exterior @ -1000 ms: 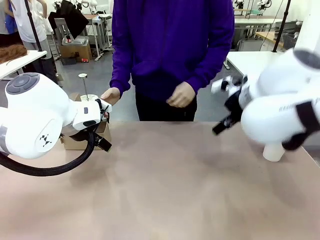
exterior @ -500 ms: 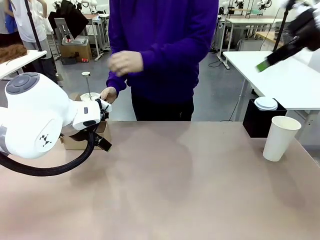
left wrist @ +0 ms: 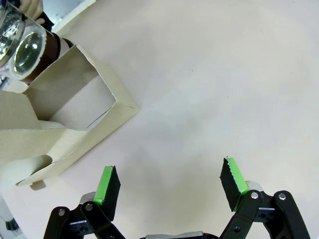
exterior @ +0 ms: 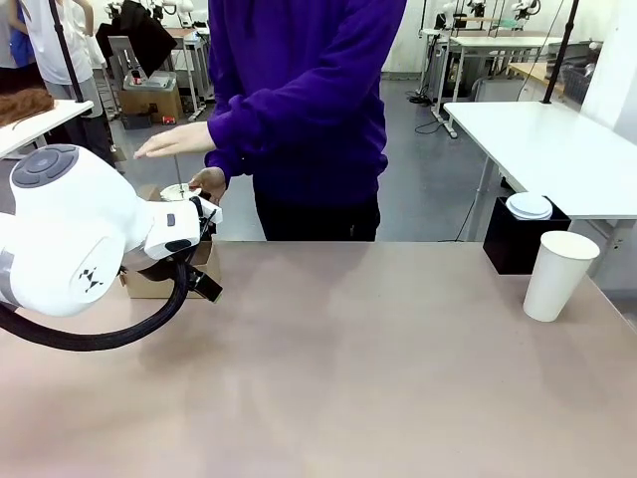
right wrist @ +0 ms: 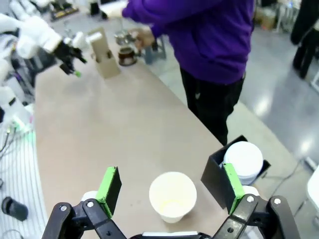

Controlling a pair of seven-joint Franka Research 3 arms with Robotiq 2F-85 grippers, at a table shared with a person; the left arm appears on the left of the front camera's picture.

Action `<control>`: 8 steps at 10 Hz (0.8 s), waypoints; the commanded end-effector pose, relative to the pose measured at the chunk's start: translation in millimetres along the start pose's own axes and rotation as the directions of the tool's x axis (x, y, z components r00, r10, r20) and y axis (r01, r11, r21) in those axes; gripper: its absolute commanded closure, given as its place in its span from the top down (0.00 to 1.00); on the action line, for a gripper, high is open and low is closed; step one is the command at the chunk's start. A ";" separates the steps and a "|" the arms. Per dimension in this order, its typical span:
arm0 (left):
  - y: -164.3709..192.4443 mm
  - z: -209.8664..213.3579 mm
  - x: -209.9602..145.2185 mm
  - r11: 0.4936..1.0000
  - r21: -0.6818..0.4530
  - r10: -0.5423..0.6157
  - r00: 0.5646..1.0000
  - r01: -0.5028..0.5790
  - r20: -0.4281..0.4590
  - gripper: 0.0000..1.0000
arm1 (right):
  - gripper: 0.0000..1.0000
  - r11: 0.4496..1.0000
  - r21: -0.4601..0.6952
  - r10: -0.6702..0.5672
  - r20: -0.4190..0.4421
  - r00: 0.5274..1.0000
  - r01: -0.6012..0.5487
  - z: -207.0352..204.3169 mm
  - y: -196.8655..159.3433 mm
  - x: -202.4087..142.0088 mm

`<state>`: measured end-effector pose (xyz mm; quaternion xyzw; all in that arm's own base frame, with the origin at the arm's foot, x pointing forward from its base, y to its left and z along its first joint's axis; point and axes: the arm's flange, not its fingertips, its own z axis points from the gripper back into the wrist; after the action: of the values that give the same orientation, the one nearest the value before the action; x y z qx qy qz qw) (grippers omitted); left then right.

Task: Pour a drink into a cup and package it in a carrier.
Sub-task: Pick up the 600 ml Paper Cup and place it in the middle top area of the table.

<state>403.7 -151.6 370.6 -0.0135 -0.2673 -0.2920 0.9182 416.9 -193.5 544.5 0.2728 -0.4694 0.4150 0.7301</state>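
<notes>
Left gripper: jaws fully spread, empty, above the bare beige table, with the low brown cardboard carrier just ahead, off one finger. Right gripper: equally wide, empty, with the tall white paper cup framed between its fingers, untouched.
</notes>
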 end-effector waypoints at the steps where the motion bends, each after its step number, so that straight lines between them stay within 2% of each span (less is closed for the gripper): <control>1: -0.1 0.1 -0.1 1.000 -0.001 -0.001 1.000 0.001 0.000 1.00 | 1.00 0.997 0.076 -0.009 0.082 0.997 0.002 3.0 -29.9 -41.3; 2: -0.1 0.1 -0.1 1.000 -0.001 -0.001 1.000 0.001 0.000 1.00 | 1.00 0.995 0.096 -0.032 0.092 0.995 0.023 4.6 -33.3 -50.4; 3: -0.1 0.1 -0.1 1.000 -0.001 -0.001 1.000 0.001 0.000 1.00 | 1.00 1.000 0.020 0.006 0.060 0.998 -0.007 12.2 -5.6 -31.3; 8: -0.1 0.1 -0.1 1.000 -0.001 -0.001 1.000 0.001 0.000 1.00 | 1.00 0.999 0.042 0.018 0.053 0.998 -0.021 10.5 -8.7 -37.7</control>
<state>403.7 -151.9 370.5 -0.0135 -0.2672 -0.2923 0.9181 410.8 -218.0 518.0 0.2895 -0.4804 0.4278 0.7088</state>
